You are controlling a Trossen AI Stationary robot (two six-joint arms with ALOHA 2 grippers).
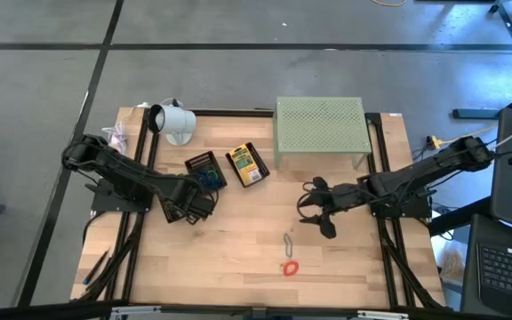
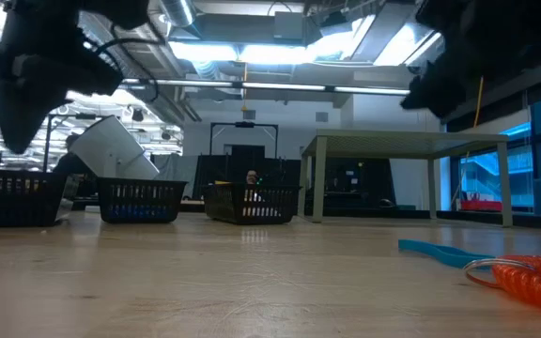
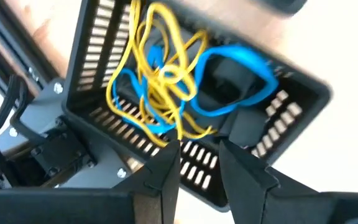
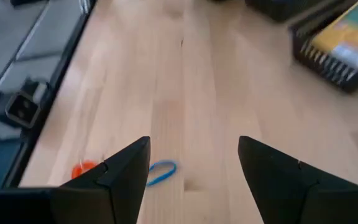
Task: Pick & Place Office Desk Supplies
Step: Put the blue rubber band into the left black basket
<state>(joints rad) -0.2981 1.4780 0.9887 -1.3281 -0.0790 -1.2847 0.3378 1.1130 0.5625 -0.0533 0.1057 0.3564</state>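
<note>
A black basket (image 3: 185, 106) holds a tangle of yellow rubber bands (image 3: 160, 74) and blue rubber bands (image 3: 235, 68). My left gripper (image 3: 197, 165) hangs open just above it, pointing down, at the table's left (image 1: 194, 203). My right gripper (image 1: 320, 213) is open above bare wood at the right, nothing between its fingers (image 4: 194, 168). A blue band (image 4: 161, 171) and an orange-red band (image 4: 82, 168) lie flat on the table ahead of it, near the front edge (image 1: 290, 267). A second basket holds a yellow printed packet (image 1: 245, 164). My left gripper comes from above at the basket. A strand of the yellow bands (image 3: 179, 134) reaches up to the tip of one finger (image 3: 166, 162). I cannot tell whether it touches the finger. The bands rest in the basket.
The pale green perforated stand (image 1: 320, 129) is at the far edge, right of centre. A white cup-like object (image 1: 172, 120) lies at the far left. A third basket (image 1: 204, 169) sits beside the packet basket. Bare wood lies between the arms and toward the front edge.
</note>
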